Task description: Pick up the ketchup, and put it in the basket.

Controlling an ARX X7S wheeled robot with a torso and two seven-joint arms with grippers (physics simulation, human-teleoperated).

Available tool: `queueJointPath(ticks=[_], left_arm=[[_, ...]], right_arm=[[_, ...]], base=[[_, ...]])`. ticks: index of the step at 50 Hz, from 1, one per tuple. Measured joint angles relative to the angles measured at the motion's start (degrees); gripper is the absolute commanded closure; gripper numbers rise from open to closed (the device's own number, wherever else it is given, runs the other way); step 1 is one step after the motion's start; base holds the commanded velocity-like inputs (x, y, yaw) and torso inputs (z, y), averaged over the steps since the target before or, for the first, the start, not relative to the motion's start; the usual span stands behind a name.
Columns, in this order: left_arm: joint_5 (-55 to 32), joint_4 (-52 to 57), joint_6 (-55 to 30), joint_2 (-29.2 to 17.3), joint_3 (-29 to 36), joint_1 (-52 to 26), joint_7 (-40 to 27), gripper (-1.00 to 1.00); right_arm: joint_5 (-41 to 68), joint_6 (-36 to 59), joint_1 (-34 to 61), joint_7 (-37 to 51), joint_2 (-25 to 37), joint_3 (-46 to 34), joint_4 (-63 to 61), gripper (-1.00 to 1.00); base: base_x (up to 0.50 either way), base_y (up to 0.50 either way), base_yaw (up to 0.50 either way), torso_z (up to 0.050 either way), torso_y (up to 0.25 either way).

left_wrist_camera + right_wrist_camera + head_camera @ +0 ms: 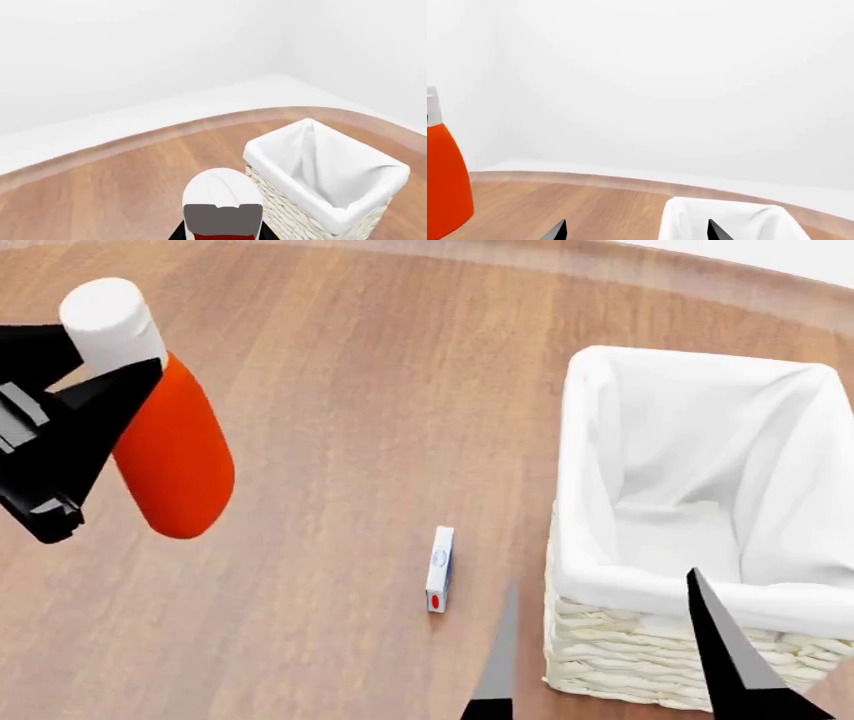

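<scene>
The ketchup (171,465), an orange-red bottle with a white cap (110,315), hangs tilted in the air at the left of the head view. My left gripper (80,400) is shut on its neck. In the left wrist view the cap (221,200) fills the space between the fingers. The bottle's side also shows in the right wrist view (444,180). The cream wicker basket (627,660) with a white liner stands on the table at the right, apart from the bottle; it also shows in the left wrist view (293,210). My right gripper (607,640) is open and empty over the basket's near left corner.
A small white box (439,568) with a red and blue mark lies on the wooden table (347,390) between the bottle and the basket. The table's curved far edge (133,140) meets a white wall.
</scene>
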Motion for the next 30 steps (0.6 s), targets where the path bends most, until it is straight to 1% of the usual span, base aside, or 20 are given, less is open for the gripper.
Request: queueJointPath(ticks=[6,14,30], left_arm=[[0.84,-0.8,-0.78,1.0,1.83,-1.86,2.5,1.0],[1.71,-1.33,-0.31,1.82,3.11,-2.06,5.23,1.0],[2.71,-1.85,-0.03,3.06,4.89,-2.43,7.52,1.0]], right_arm=[[2.53,1.47,1.3,-1.13,1.58,0.26,-0.36,-1.0],[4.36,4.23,3.12,-2.8,3.97,-0.78,-1.12,-1.0],[10.21,9.27,9.1,-4.85,6.17,-2.88,-2.88,-1.0]], base=[[0.0,0.0,0.0,0.0,0.0],[0.0,0.0,0.0,0.0,0.001],[0.0,0.0,0.0,0.0,0.0]])
